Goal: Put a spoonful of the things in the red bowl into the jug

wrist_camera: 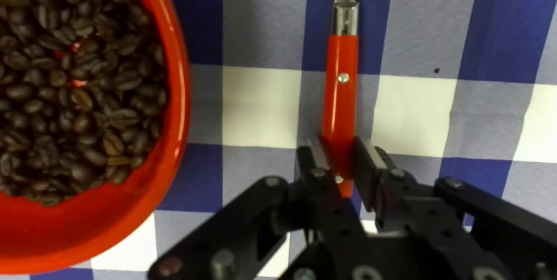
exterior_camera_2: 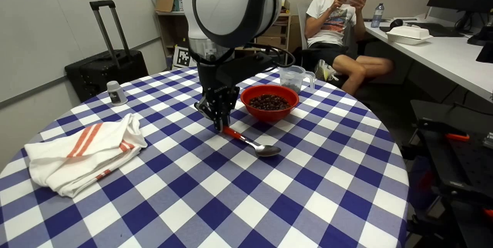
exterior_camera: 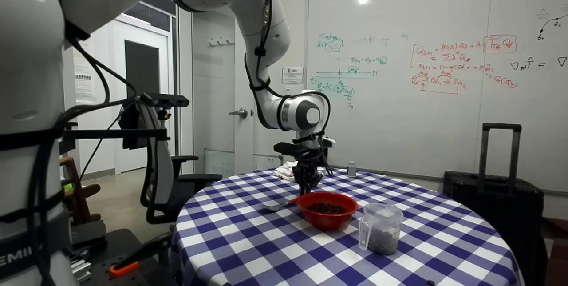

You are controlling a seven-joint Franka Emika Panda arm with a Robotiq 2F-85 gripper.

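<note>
The arm (exterior_camera: 248, 19) arches downward, its hand (wrist_camera: 340, 162) clamped.

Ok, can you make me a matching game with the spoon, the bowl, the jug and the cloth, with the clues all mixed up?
Things:
1. spoon
2. bowl
3. jug
4. cloth

Clues:
A. see-through
B. white with orange-red stripes
C. held in the gripper
D. red, with dark brown beans inside

Right pairs: 1-C; 2-D; 3-A; 4-B

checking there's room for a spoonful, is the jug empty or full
Partly filled: the jug shows greyish contents through its clear lower wall.
</note>
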